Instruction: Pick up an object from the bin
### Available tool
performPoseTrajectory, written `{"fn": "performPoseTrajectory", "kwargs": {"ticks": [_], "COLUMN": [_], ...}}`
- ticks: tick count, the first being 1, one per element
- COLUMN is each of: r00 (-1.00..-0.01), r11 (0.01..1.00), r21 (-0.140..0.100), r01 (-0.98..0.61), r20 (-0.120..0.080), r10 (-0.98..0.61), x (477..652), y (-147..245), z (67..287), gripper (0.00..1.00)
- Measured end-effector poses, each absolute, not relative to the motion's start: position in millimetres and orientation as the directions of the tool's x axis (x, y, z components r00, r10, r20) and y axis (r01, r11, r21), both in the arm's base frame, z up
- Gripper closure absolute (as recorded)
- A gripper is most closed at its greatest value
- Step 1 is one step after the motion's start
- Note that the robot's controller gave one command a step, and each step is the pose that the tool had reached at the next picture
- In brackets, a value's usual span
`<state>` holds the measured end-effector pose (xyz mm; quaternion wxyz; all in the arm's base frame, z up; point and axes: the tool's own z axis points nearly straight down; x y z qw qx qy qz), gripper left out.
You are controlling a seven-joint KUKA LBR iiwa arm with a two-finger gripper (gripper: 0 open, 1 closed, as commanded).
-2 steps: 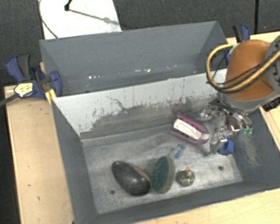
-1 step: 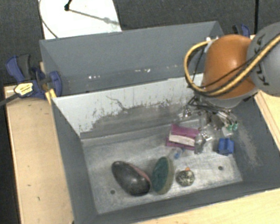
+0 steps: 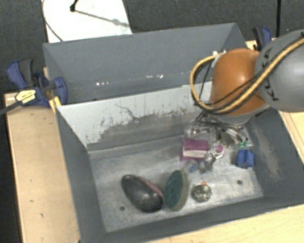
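**A:** Where does the arm stand?

**B:** It reaches in from the right. Its gripper (image 3: 207, 159) hangs low over the right half of the grey metal bin (image 3: 125, 163), beneath the rounded orange cover (image 3: 236, 82) on the wrist.

**A:** Is the pincer released or clenched?

**B:** That cannot be told, because cables and the wrist body crowd the tip.

**A:** Which thing is nearest to it?

**B:** A small purple rectangular block (image 3: 193, 148). It sits right against the gripper, on the side toward the bin's middle. Whether it is grasped or merely touched cannot be told.

**A:** And the rest?

**B:** A small blue plastic block (image 3: 243, 158) lies just beside the gripper, toward the right wall. Three things lie in a row along the front of the floor. A dark oval stone-like lump (image 3: 141, 192) is farthest from the gripper. A green oval pad (image 3: 175, 190) rests up against it. A small speckled ball (image 3: 201, 192) lies just beside the pad, near the gripper but apart from it.
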<state>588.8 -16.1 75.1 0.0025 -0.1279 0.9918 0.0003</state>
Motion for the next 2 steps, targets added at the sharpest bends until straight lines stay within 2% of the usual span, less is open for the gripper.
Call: {"fn": "performPoseTrajectory", "kwargs": {"ticks": [1, 2], "r00": [-0.967, -0.97], "r11": [0.967, 0.97], "r21": [-0.001, -0.003], "r01": [-0.254, -0.242], "r20": [-0.005, -0.01], "r10": [-0.254, -0.242], "x": [589.5, 583.1], "y": [-17, -20], "z": [78, 259], "gripper": [1.0, 1.0]}}
